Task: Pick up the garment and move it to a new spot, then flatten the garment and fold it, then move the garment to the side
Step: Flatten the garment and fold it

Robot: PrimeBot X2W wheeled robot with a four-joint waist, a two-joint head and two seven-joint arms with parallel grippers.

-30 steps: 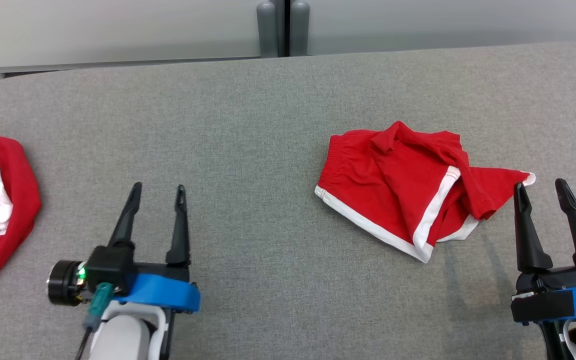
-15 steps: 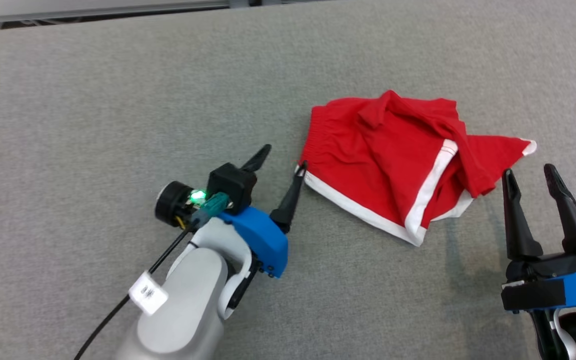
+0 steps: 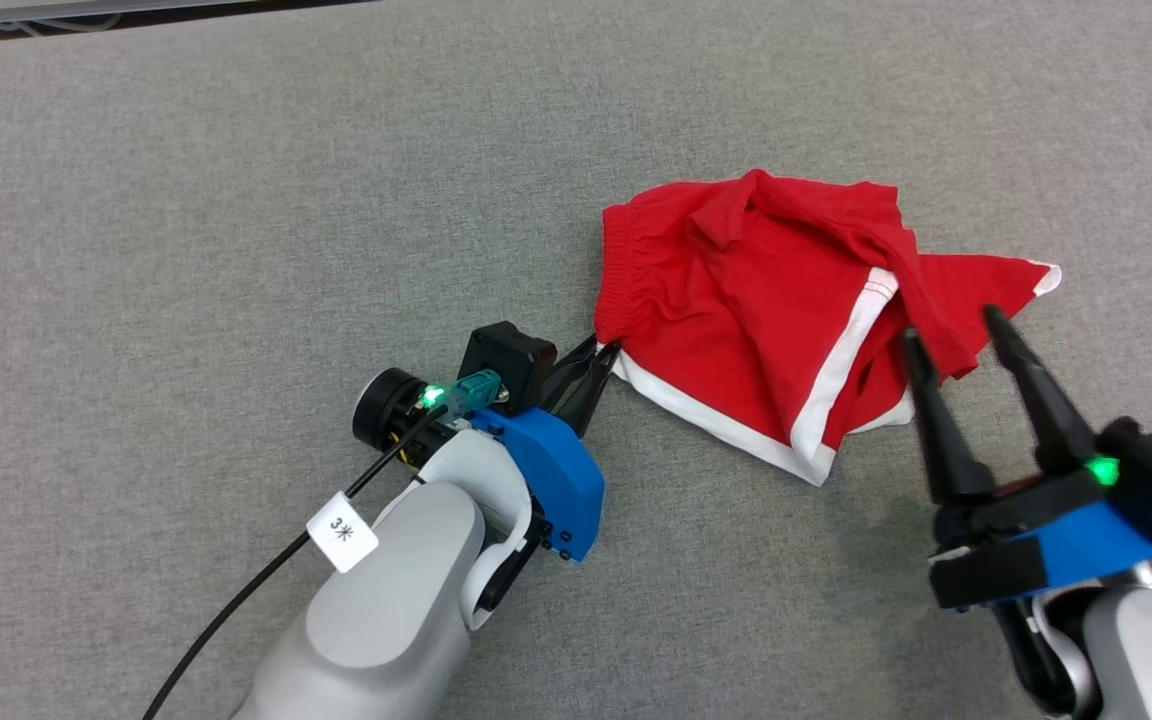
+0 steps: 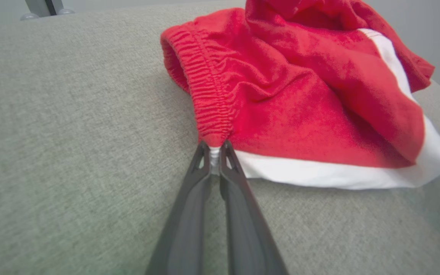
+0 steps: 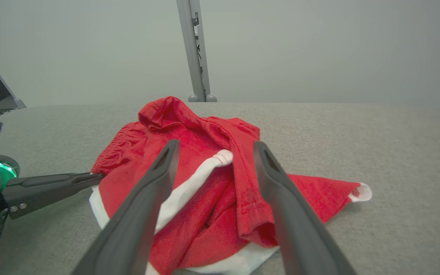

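Pinching the elastic waistband corner of the red garment [image 3: 736,310] with the left hand [image 3: 604,347], 2 dark fingers [image 4: 189,214] pressed together. Hovering over its white-trimmed leg with the right hand [image 3: 948,324] spread wide. Lying rumpled on the coarse grey desk [image 3: 236,200].

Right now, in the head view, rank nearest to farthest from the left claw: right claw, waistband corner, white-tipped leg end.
1. Waistband corner, pinched in the left claw.
2. Right claw, open, toward the right.
3. White-tipped leg end, far right.
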